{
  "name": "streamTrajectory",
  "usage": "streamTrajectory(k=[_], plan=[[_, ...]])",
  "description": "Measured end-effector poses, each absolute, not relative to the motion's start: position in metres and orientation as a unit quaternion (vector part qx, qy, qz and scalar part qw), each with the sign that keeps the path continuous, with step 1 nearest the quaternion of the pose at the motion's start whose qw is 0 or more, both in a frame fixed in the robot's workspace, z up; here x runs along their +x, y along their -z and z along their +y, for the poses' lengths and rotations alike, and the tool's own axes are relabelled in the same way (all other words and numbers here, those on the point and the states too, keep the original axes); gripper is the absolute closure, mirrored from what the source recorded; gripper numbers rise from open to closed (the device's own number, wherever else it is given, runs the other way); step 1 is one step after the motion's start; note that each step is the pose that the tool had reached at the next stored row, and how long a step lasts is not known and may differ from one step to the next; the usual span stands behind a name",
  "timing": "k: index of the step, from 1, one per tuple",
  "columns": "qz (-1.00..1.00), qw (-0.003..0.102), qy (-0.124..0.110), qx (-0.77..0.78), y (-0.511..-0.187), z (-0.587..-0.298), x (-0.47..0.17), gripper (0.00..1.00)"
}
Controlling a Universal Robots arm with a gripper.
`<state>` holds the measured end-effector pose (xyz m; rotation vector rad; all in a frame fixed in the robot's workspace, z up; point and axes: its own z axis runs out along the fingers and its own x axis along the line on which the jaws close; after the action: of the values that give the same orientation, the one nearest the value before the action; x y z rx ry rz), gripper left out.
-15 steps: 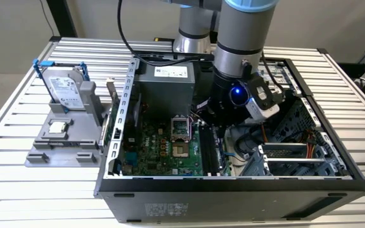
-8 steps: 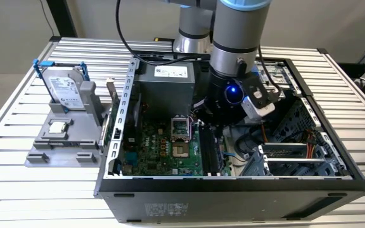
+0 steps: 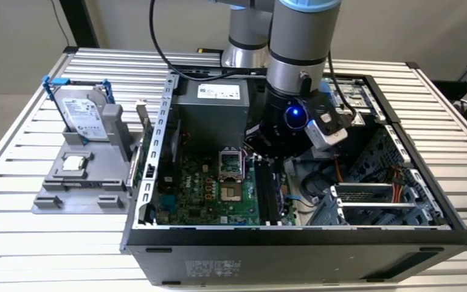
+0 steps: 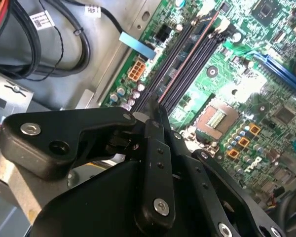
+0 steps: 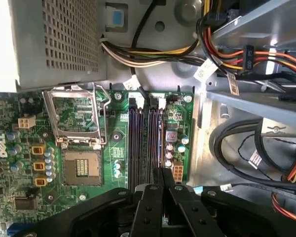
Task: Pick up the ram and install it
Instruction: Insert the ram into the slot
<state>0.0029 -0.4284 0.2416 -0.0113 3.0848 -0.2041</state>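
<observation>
Exterior view: the arm reaches down into the open computer case (image 3: 452,234) standing on the slatted bench (image 3: 22,243), with the end effector (image 3: 271,157) low over the motherboard (image 3: 209,194), about midway along the memory slots (image 3: 272,191). In both wrist views we see the fingers (image 5: 153,197) drawn together, their tips meeting just above the slots (image 5: 135,140) about midway along their length; the black linkages are folded in on each side. The ram (image 3: 259,185) we take to be the thin dark strip on edge in line with the slots, running out from under the fingertips; in the first wrist view it reads as a narrow bluish line (image 5: 161,143) along the slot nearest the small capacitors. We cannot tell whether the closed fingers pinch it or only rest over it, nor whether it is fully seated. The open processor socket (image 5: 79,170) lies beside the slots with its metal frame (image 5: 75,116) hinged up. Bundled cables (image 5: 153,57) run past the slot ends. Off to the exterior view's left, a grey fixture (image 3: 71,194) on the bench carries an upright hard drive with blue rails (image 3: 83,115) and a processor chip (image 3: 75,162), well apart from the end effector
</observation>
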Motion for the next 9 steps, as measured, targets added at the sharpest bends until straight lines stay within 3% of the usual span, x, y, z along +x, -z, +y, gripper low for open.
streamTrajectory(k=[9], plan=[[0.997,0.025,0.066,-0.004,-0.2343,-0.4281,0.0033,1.0]])
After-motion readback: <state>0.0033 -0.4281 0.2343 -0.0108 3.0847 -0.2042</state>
